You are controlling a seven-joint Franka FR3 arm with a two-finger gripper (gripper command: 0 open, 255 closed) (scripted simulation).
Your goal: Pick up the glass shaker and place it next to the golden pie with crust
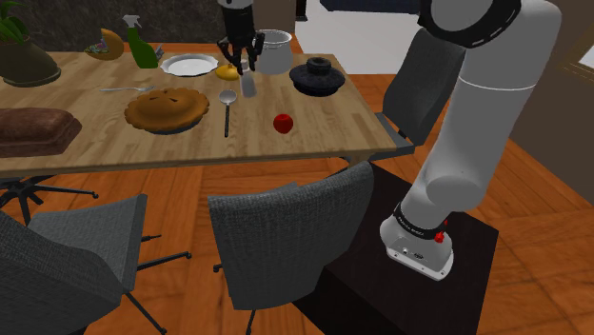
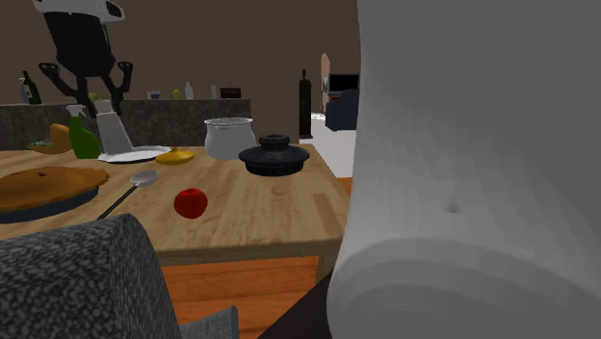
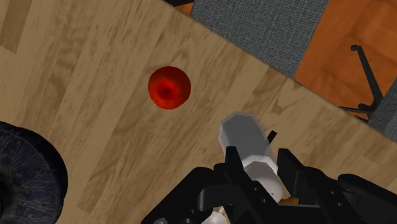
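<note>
Transport step. My claw (image 1: 244,63) is clamped on the glass shaker (image 1: 248,85), which hangs from its fingers just above the wooden surface (image 1: 324,128). The golden pie (image 1: 167,108) sits below the claw, beyond the spoon (image 1: 227,107). Next, I judge: carry over the spoon, lower the shaker upright beside the crust, and release.

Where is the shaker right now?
In the shoulder view, the shaker is clasped in the gripper over the table, just left of the white pot.
</note>
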